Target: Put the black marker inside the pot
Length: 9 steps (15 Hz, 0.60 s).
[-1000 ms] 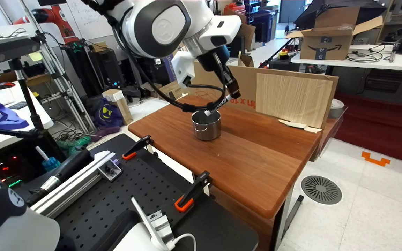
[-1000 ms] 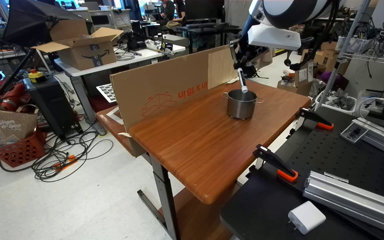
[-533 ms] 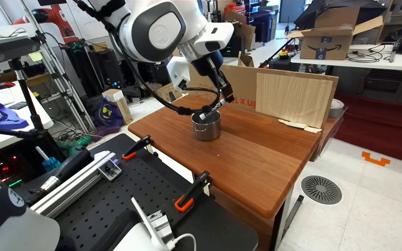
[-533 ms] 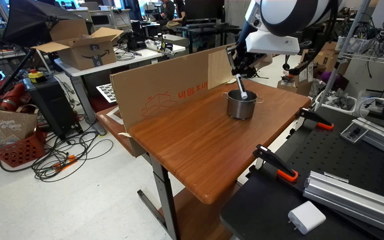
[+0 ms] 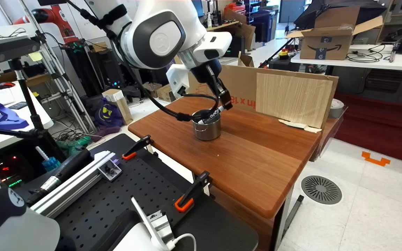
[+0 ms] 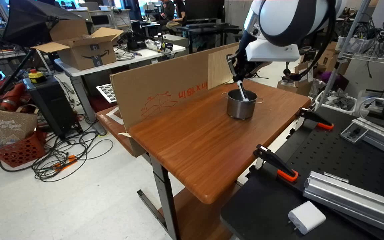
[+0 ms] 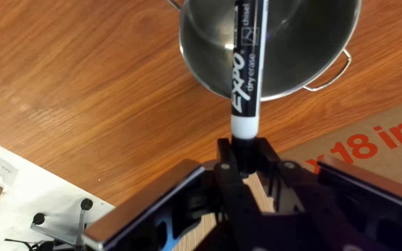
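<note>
The black marker (image 7: 248, 62) has white bands and EXPO lettering. My gripper (image 7: 244, 150) is shut on its black end. In both exterior views the marker (image 5: 215, 114) (image 6: 242, 89) slants down from the fingertips (image 5: 226, 105) (image 6: 238, 78). Its lower end reaches into the mouth of the pot. The steel pot (image 5: 208, 132) (image 6: 240, 109) stands upright on the table, with thin wire handles. The gripper is above and beside the pot's rim. In the wrist view the marker crosses over the pot (image 7: 302, 52), and its far end is out of frame.
The pot stands on a brown wooden table (image 5: 250, 157). A cardboard panel (image 6: 165, 86) stands along one table edge, close to the gripper. Black and orange clamps (image 5: 195, 188) (image 6: 275, 161) sit at the opposite edge. A black arm cable (image 5: 183, 116) hangs in front of the pot.
My gripper has moved down with the marker still held. The marker's lower end has gone from about the pot's rim to inside its mouth. The pot has not moved.
</note>
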### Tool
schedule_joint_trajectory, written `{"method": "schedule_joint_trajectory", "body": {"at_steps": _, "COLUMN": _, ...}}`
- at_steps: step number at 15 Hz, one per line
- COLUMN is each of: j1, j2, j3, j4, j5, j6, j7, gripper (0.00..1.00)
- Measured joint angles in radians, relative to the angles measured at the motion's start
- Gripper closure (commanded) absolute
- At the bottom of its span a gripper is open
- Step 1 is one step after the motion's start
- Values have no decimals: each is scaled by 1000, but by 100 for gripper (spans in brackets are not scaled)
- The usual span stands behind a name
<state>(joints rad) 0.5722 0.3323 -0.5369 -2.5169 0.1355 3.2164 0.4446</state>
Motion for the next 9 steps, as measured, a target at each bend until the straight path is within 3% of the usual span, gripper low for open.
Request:
{"method": "schedule_joint_trajectory", "body": {"at_steps": 6, "j1": 1, "j2": 0, "j3": 0, "j4": 12, "j5": 0, "j6": -15, "j7": 0, "gripper": 3}}
{"method": "schedule_joint_trajectory", "body": {"at_steps": 9, "j1": 1, "j2": -1, "j3": 0, "j4": 16, "j5": 0, "j6": -19, "j7": 0, "gripper": 0}}
